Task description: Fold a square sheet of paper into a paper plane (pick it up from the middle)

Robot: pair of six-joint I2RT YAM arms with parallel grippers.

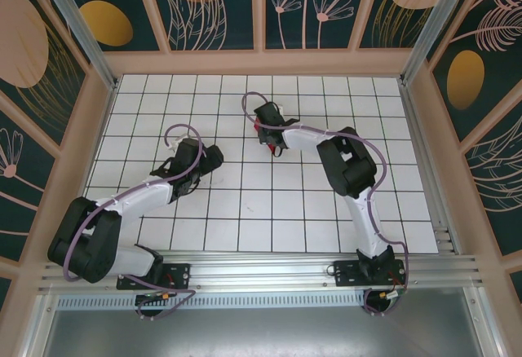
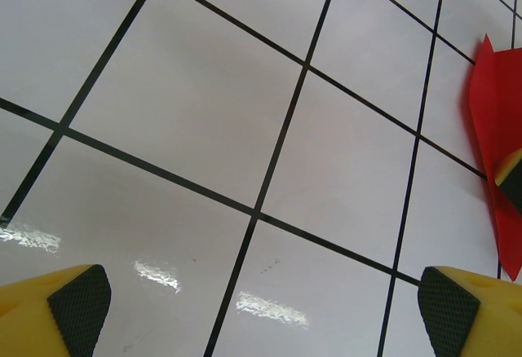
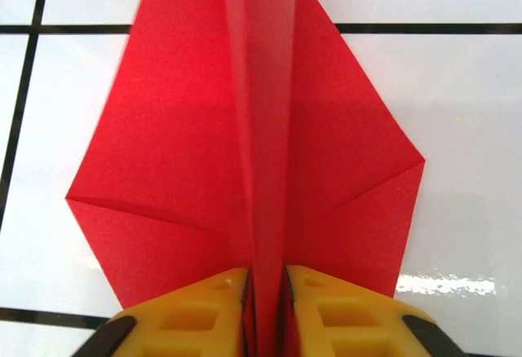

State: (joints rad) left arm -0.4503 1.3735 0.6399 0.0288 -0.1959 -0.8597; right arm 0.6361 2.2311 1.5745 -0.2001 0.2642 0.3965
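R arm (image 1: 351, 169): elbow raised mid-right, forearm reaching left to the centre-back of the tabletop (image 1: 277, 210), R tool (image 3: 265, 288) low. L arm (image 1: 139, 198) is stretched low from the near-left corner; L tool (image 2: 261, 312) is wide open, empty, over bare tiles. Paper plane (image 3: 245, 129) is on the tiles w/ its centre ridge btwn R tool's fingers (image 3: 196, 312), jaws narrow. Real pinch or not, can't tell. Plane is near L tool, to its right. Free tiles all round; walls (image 1: 261, 61) well apart.

One red paper plane (image 3: 261, 153) on one tiled table (image 1: 269, 226). Two robot arms: the left arm (image 1: 143, 194) and the right arm (image 1: 351, 165).
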